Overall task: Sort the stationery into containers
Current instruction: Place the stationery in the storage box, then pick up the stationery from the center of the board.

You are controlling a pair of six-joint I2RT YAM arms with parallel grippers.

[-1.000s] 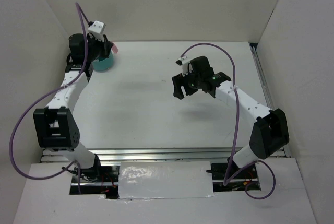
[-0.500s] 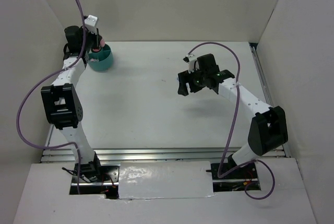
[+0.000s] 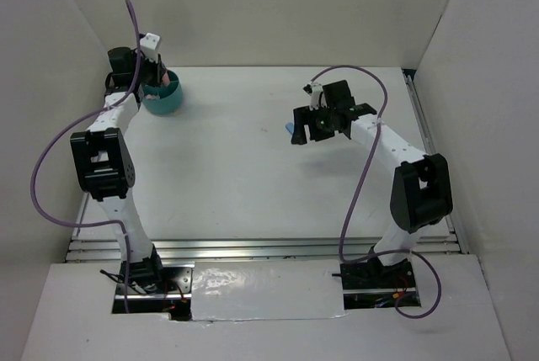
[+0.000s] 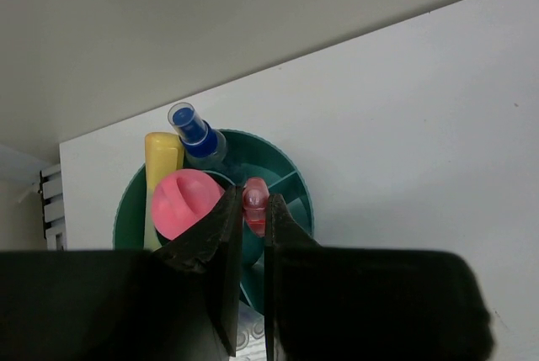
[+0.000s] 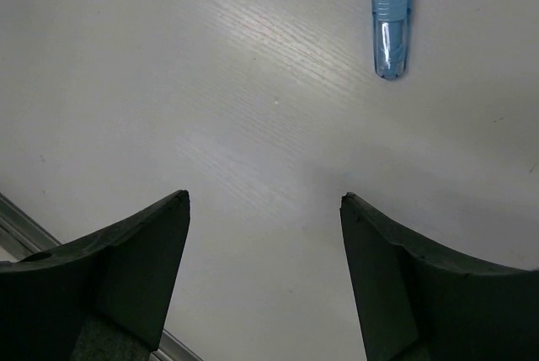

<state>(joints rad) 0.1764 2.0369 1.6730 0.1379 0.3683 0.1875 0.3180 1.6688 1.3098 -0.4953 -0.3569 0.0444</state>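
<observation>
Your left gripper [image 4: 253,209] hung over the teal tub [image 4: 261,135] at the table's far left corner, jaws closed on what looked like the thin pink pen [image 4: 255,194], though the fingers hid most of it. The tub was crowded: a yellow highlighter [image 4: 162,155], a blue-capped bottle [image 4: 192,130] and a fat pink marker [image 4: 187,203] stood close together. Had you let go there, the pen could have landed on a divider or the marker's rounded cap and tipped out over the rim, and the fingers could have shoved the light plastic tub. Your right gripper [image 5: 263,201] stood wide open and empty above the table [image 5: 210,83], with the small blue piece [image 5: 392,16] lying ahead of the jaws, not between them. That piece was glossy, translucent and round-ended, and the tabletop was smooth and faintly grained, so one finger touching first could have sent it skidding or rolling.
</observation>
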